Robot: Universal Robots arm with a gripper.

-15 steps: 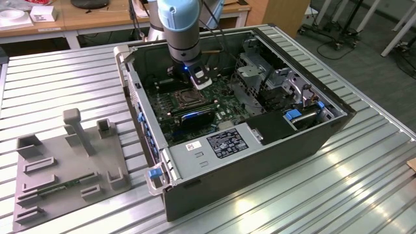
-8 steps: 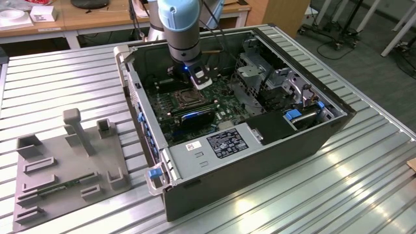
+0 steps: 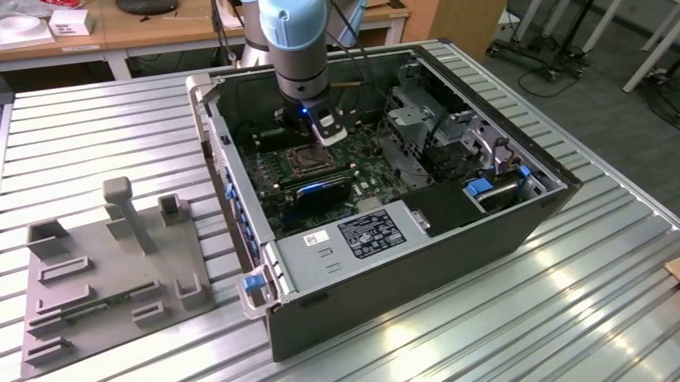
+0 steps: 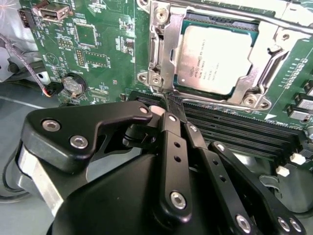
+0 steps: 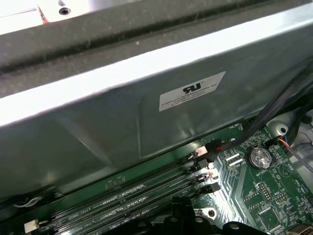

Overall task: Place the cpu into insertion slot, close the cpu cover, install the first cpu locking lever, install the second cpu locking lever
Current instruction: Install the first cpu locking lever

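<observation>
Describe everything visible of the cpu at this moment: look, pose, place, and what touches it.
The cpu is a flat square chip with a pale silvery-beige metal top carrying faint print and a thin green edge. In the second wrist view it lies flat in the insertion slot, framed by the silvery cpu cover, which appears folded down around it, its cut-out centre leaving the top exposed. The gripper sits just beside the socket's edge, not touching the chip. Green motherboard surrounds it.

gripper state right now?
Gripper: shut, fingertips together and holding nothing, beside the cpu cover. The cpu sits in the slot.
</observation>
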